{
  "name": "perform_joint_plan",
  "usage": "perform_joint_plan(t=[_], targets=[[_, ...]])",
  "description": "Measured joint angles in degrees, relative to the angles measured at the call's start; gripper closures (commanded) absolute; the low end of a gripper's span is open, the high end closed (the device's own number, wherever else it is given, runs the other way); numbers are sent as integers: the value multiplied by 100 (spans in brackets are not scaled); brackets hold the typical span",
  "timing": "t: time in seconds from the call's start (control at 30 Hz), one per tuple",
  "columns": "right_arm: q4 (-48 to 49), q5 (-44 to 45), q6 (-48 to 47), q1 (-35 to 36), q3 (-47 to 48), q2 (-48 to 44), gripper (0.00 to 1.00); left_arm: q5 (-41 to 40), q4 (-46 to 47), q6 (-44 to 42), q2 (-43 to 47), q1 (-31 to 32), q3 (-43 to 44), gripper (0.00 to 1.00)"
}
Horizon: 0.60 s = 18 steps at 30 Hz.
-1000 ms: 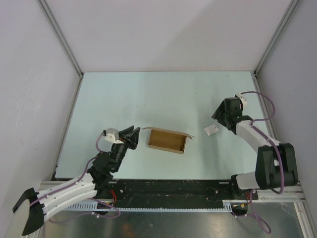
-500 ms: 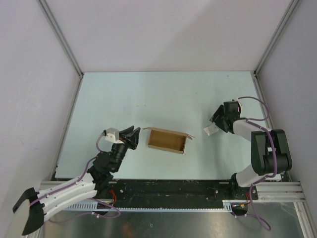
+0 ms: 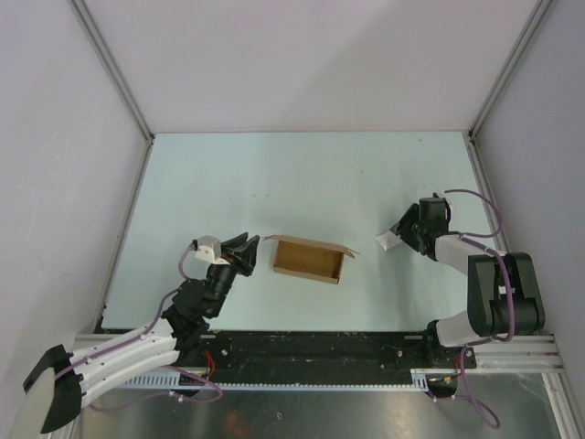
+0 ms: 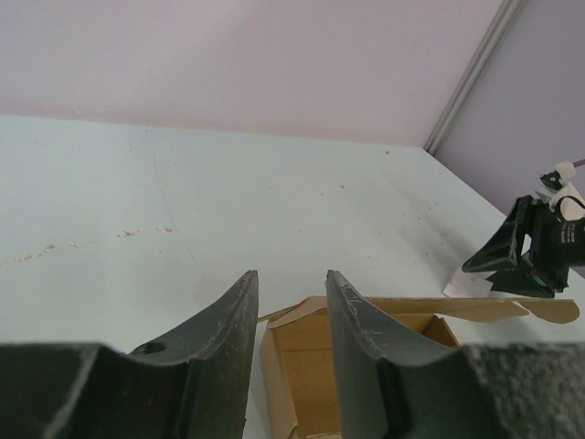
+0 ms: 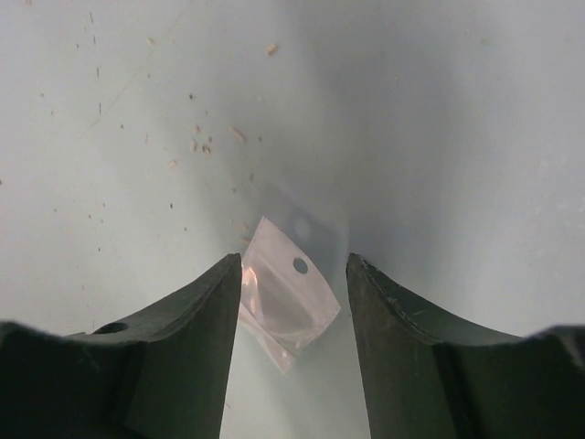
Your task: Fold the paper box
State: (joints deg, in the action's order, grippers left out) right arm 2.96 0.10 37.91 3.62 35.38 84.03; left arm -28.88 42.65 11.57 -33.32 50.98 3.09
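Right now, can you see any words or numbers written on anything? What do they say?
None: there are no words, numbers or signs to read anywhere.
The paper box is plain brown cardboard wherever it shows.
The small clear bag has only a punched hole, no print.
The table bears only little specks.

- A robotics lab test cell was shown.
- A pale green table (image 3: 274, 174) was enclosed by plain lilac panels (image 3: 302, 64) on metal posts (image 3: 110, 69).
- A left arm (image 3: 128, 354) and a right arm (image 3: 495, 293) were bolted to a black rail (image 3: 311, 352).
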Motion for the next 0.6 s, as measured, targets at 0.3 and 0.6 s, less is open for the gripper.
perform_joint_plan(t=[0.3,0.6], targets=[[-17,-219,4,0,-380,-365,65,0,0,0,-22,0,0,59],[267,-352,4,0,-393,-142,85,-17,0,0,-81,0,0,59]])
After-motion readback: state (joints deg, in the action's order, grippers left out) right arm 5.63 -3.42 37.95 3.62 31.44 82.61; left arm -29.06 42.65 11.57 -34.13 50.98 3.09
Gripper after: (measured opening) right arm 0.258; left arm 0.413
